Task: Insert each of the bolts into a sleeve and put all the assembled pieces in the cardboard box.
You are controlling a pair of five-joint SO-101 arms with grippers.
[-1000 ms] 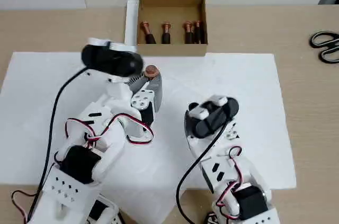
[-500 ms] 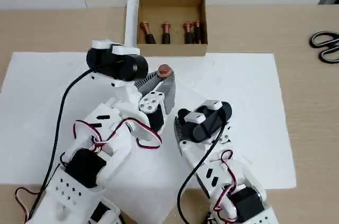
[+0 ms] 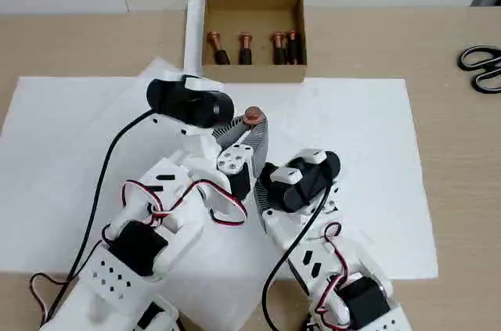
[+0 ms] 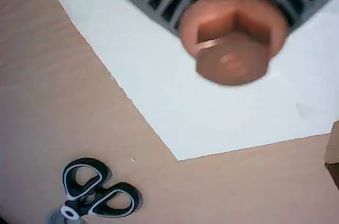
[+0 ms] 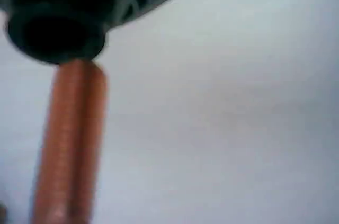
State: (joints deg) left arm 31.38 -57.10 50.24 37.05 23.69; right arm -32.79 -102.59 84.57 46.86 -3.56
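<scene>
Bolt (image 4: 233, 38) between left jaws (tip at sleeve (image 5: 55, 33))

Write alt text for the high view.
The left arm's tool holds a copper bolt head-up over white paper, close beside the right arm. Four assembled pieces lie in the cardboard box beyond; scissors lie on the table to the right.

A large white sheet of paper (image 3: 376, 135) lies flat on a light wooden table (image 3: 462, 190). Bare wood shows past the sheet's far edge and its right edge. A pair of scissors (image 3: 481, 67) with black handles lies on the wood off the sheet's far right corner, apart from it. A narrow white strip (image 3: 192, 34) lies just past the sheet's far edge, about midway along it.
</scene>
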